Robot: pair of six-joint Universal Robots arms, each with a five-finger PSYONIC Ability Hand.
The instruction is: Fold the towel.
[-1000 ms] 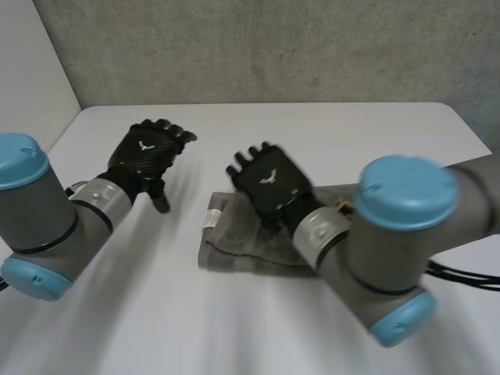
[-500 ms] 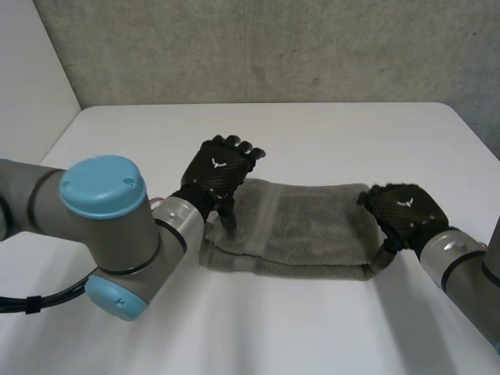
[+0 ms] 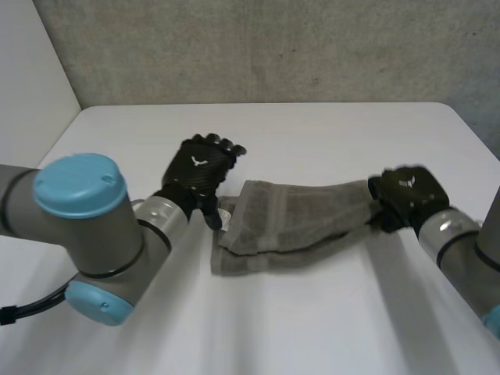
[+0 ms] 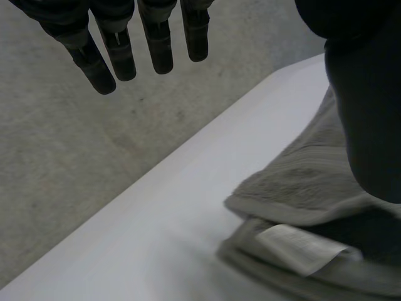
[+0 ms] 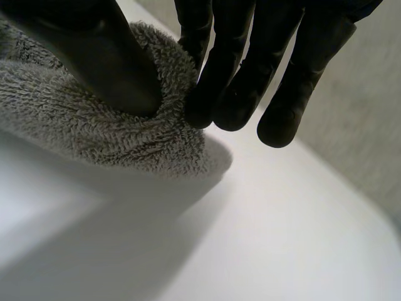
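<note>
Rightward, the right hand [image 3: 406, 197] pinches the towel [image 3: 297, 220] by its end.

The towel [image 3: 297, 219] is grey, with a white label [image 4: 301, 248] at its 9 o'clock end. The left hand [image 3: 199, 168] and right hand [image 3: 406, 195] are black, the counter [image 3: 312, 133] white.

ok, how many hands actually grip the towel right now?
1. The right hand pinches the towel's right end between thumb and fingers. The left hand is at the left end by the white label, fingers straight, gripping nothing.
</note>
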